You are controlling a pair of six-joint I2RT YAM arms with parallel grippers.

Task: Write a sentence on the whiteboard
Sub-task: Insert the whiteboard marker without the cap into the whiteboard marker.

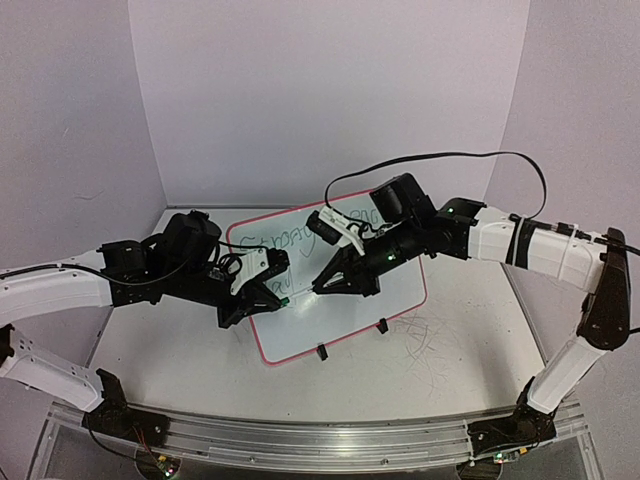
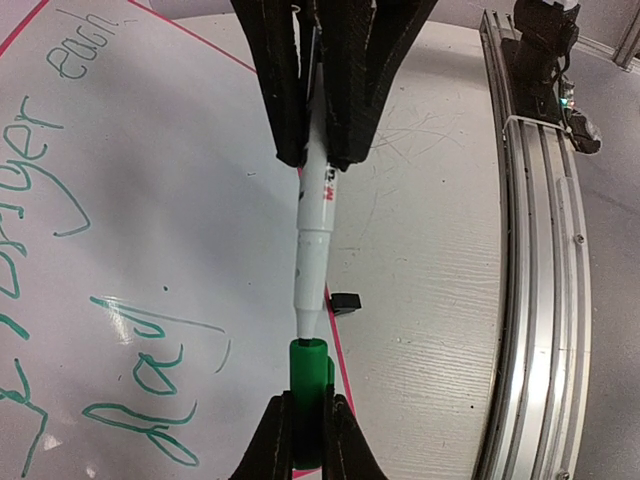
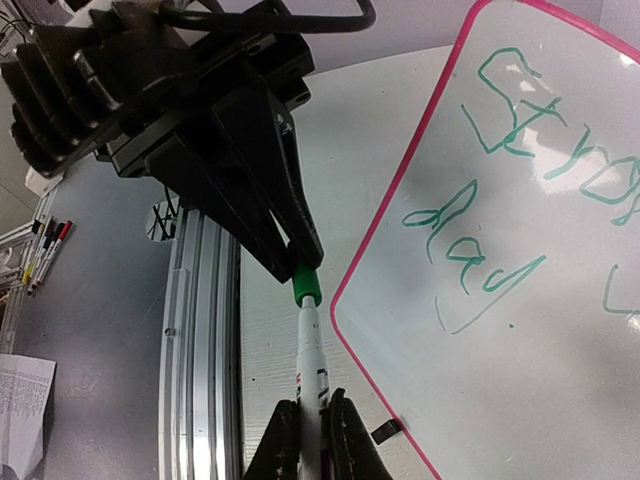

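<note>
Cannot read the sentence [image 1: 262, 243] from above: faint, and partly under both arms. Cut by the left edge in the left wrist view at the long word's start; by the right edge in the right wrist view along the upper line. Cannot see the marker [image 2: 312, 250] tip, sunk in the green cap [image 2: 308, 368], nor its rear, buried between the right gripper's [image 2: 318, 160] fingers.

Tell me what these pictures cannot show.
Top view: left gripper and right gripper cover part of the green cursive sentence on the glossy white, pink-rimmed whiteboard.
Left wrist view: green plastic cap hides the white marker's nib.
Right wrist view: frame edge cuts the sentence.
</note>
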